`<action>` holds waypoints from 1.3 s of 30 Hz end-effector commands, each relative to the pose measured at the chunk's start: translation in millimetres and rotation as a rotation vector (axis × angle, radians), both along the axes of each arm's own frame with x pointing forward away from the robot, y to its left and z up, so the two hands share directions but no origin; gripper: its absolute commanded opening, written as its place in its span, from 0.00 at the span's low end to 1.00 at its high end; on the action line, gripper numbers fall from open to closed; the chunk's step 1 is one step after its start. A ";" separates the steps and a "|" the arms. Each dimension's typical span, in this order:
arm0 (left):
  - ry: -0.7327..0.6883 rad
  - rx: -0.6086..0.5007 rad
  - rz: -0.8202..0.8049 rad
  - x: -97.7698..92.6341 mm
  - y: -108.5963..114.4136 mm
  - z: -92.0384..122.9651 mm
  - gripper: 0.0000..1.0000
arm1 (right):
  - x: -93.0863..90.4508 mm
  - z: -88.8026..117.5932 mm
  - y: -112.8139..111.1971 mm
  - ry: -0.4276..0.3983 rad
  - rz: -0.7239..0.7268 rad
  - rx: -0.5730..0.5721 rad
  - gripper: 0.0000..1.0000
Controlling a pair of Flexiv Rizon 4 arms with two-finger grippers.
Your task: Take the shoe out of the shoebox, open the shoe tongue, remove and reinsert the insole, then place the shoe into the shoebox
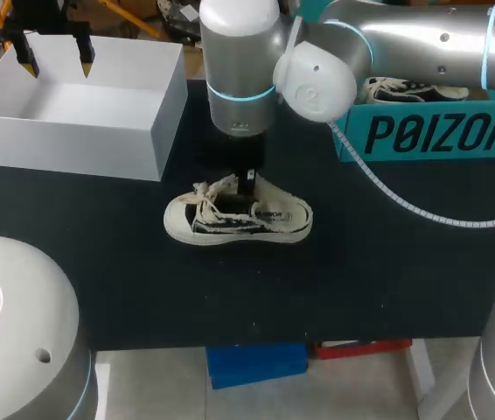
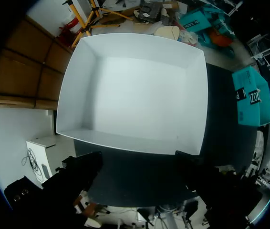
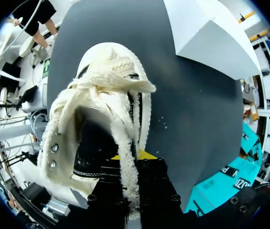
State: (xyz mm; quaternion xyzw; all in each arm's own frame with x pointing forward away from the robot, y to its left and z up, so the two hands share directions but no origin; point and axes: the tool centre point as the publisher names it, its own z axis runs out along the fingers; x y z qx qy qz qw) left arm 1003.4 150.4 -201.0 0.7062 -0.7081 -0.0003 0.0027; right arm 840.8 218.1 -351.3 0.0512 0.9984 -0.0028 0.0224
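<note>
A cream and black low sneaker (image 1: 239,219) lies on the dark table with its toe to the left. My right arm reaches in to the middle and its gripper (image 1: 249,182) points straight down into the shoe's opening. In the right wrist view the gripper (image 3: 131,164) is shut on the frayed cream edge of the sneaker (image 3: 101,109) beside the laces; the dark inside shows next to it. My left gripper (image 1: 56,63) hangs open above the empty white shoebox (image 1: 156,131). The left wrist view shows the gripper (image 2: 139,164) over the near wall of the shoebox (image 2: 73,95), holding nothing.
A teal box (image 1: 440,131) stands at the back right with another sneaker (image 1: 405,87) in it. A white cable (image 1: 405,206) trails over the table on the right. Bare dark table lies in front of the shoe.
</note>
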 end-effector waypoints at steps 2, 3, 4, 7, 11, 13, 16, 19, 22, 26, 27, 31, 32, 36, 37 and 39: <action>0.001 0.002 0.002 -0.8 -0.4 0.6 1.00 | 2.9 -17.3 -2.0 0.029 0.024 0.051 0.00; 0.001 0.002 0.002 -0.8 -0.4 0.6 1.00 | 2.9 -18.1 -2.3 0.032 0.027 0.058 0.00; 0.001 0.002 0.002 -0.8 -0.4 0.6 1.00 | 3.0 -19.5 -2.7 0.042 0.038 0.058 0.00; 0.001 0.002 0.002 -0.8 -0.4 0.6 1.00 | 2.1 -24.2 -4.6 0.073 0.030 0.076 0.00; 0.001 0.002 0.002 -0.8 -0.4 0.6 1.00 | 1.4 -28.1 -5.4 0.095 0.042 0.086 0.00; 0.001 0.002 0.002 -0.8 -0.4 0.6 1.00 | 1.1 -29.4 -5.2 0.106 0.049 0.090 0.00; 0.001 0.002 0.002 -0.8 -0.4 0.6 1.00 | -0.8 -34.3 -5.1 0.116 0.054 0.089 0.00; 0.001 0.002 0.002 -0.8 -0.4 0.6 1.00 | -2.8 -38.3 -5.9 0.131 0.049 0.082 0.00; 0.001 0.002 0.002 -0.8 -0.4 0.6 1.00 | -4.1 -39.8 -6.3 0.142 0.037 0.079 0.43; 0.001 0.002 0.002 -0.8 -0.4 0.6 1.00 | -5.7 -40.3 -7.7 0.139 0.019 0.065 1.00; 0.001 0.002 0.002 -0.8 -0.4 0.6 1.00 | -6.2 -39.8 -8.9 0.137 0.011 0.064 1.00; 0.001 0.002 0.002 -0.8 -0.4 0.6 1.00 | -7.1 -30.2 -16.8 0.113 -0.021 0.046 1.00; 0.001 0.002 0.002 -0.8 -0.4 0.6 1.00 | -7.3 -26.3 -18.8 0.109 -0.028 0.041 1.00; 0.001 0.002 0.002 -0.8 -0.4 0.6 1.00 | -6.3 -3.2 -32.0 0.067 -0.060 0.050 1.00; 0.001 0.002 0.002 -0.8 -0.4 0.6 1.00 | -5.4 4.5 -35.4 0.053 -0.065 0.060 1.00; 0.001 0.002 0.002 -0.8 -0.4 0.6 1.00 | -3.7 19.0 -41.5 0.029 -0.056 0.079 1.00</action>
